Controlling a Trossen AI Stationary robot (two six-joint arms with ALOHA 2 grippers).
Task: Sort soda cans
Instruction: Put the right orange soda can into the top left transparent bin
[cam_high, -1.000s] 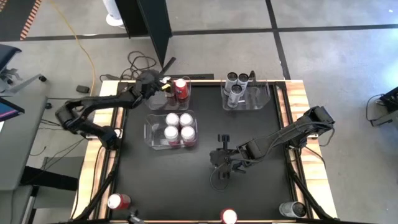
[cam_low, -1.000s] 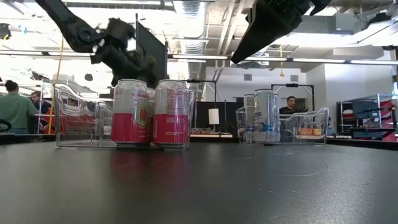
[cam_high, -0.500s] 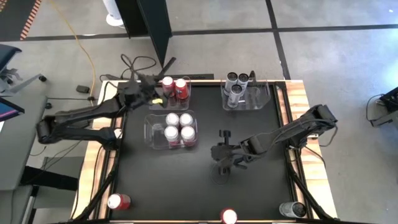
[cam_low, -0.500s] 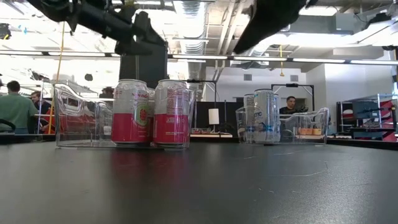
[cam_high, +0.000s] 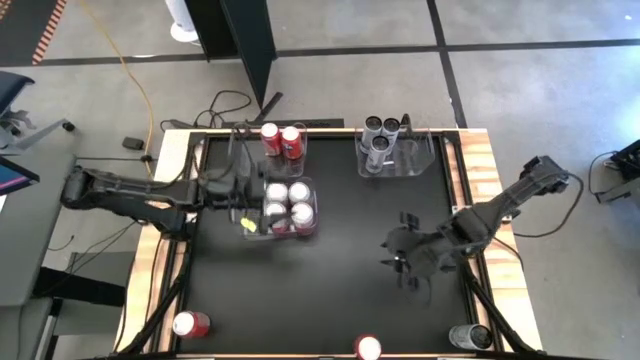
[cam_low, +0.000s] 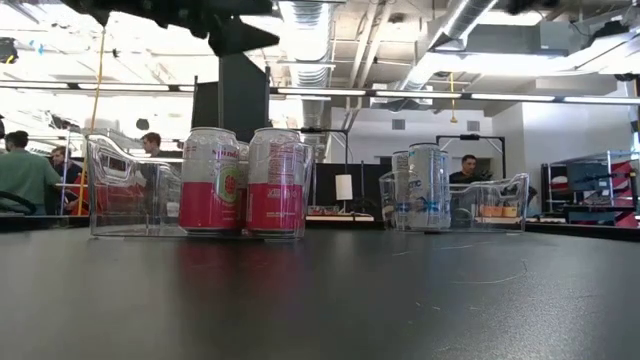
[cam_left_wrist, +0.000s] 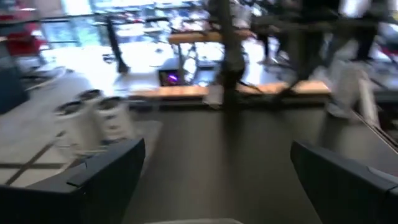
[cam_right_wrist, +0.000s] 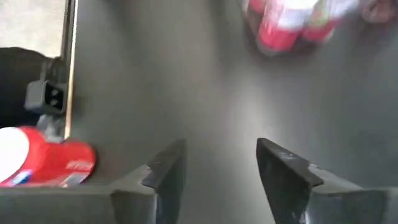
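Observation:
Several pink-and-white soda cans (cam_high: 287, 203) stand upright in a clear bin (cam_high: 240, 205) at mid-table. Two red cans (cam_high: 281, 139) stand in a far bin, and silver cans (cam_high: 381, 135) in a bin at the far right. My left gripper (cam_high: 252, 203) hovers open at the pink bin's left side, its fingers (cam_left_wrist: 106, 174) wide apart and holding nothing. My right gripper (cam_high: 397, 260) is open above bare table to the right of centre, nothing between its fingers (cam_right_wrist: 165, 171). A red can (cam_right_wrist: 43, 163) lies near the table's front edge.
Loose cans lie along the near edge: a red one (cam_high: 190, 323) at the left, a red one (cam_high: 368, 348) in the middle and a silver one (cam_high: 468, 337) at the right. The black mat between the bins and these cans is bare. People stand in the room behind (cam_low: 20, 170).
My left gripper has drawn back from the far bin of red cans toward the table's near edge and now stands beside the pink-can bin. Two red cans show in the far bin where the gripper hid one. My right gripper has moved toward the table's right edge.

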